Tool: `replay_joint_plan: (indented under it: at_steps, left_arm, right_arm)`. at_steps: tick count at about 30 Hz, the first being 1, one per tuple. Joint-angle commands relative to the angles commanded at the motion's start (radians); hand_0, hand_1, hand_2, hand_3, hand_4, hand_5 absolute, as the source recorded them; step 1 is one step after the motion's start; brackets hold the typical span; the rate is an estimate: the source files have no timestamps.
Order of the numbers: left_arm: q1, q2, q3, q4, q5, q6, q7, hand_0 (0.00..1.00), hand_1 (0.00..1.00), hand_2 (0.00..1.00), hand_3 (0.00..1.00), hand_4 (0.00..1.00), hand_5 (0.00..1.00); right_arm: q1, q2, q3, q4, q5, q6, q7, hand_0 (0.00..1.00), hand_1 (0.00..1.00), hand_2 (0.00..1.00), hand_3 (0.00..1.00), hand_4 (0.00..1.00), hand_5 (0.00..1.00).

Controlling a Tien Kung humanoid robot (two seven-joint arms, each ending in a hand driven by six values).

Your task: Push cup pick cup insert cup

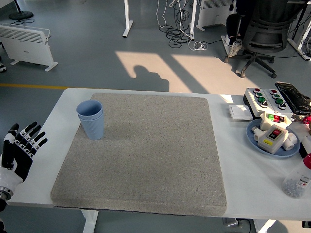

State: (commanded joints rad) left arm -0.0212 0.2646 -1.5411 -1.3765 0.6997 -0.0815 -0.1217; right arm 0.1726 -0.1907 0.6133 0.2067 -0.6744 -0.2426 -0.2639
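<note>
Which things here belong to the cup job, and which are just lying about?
Job:
- stacked blue cups, upright on the grey mat
- left hand, fingers spread, holding nothing, at the table's left edge

Lying about:
- blue plate of switch parts
- button box
- clear bottle

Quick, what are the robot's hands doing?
Left hand: open, fingers spread, holding nothing.
Right hand: not in the picture.
</note>
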Motion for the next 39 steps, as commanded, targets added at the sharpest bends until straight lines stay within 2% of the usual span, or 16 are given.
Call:
replay_joint_plan:
  at_steps: [13,14,20,39]
  left_arm:
    - [-0.001,0.000,0.021,0.008,-0.007,0.001,-0.004,0.894,0.891,0.933,0.867,0.636,0.998]
    - [0.000,-0.001,0.022,0.008,-0.007,0.001,-0.003,0.932,0.906,0.952,0.921,0.635,0.998]
    - [0.006,0.001,0.028,0.002,0.001,0.016,-0.005,0.953,0.918,0.968,0.942,0.639,0.998]
    - [0.004,0.000,0.036,0.000,-0.009,0.020,-0.013,0.973,0.949,0.993,0.972,0.636,0.998]
  right_arm:
    - [-0.005,-0.001,0.003,0.001,-0.006,-0.001,-0.002,0.708,0.634,0.643,0.584,0.120,0.406]
    - [-0.006,-0.001,0.004,0.001,-0.008,-0.001,-0.002,0.708,0.634,0.643,0.584,0.119,0.402]
    - [-0.010,-0.001,0.009,0.001,-0.015,-0.001,-0.004,0.708,0.634,0.643,0.584,0.119,0.403]
    - [-0.010,-0.001,-0.001,0.001,-0.003,-0.002,-0.001,0.707,0.633,0.643,0.584,0.119,0.403]
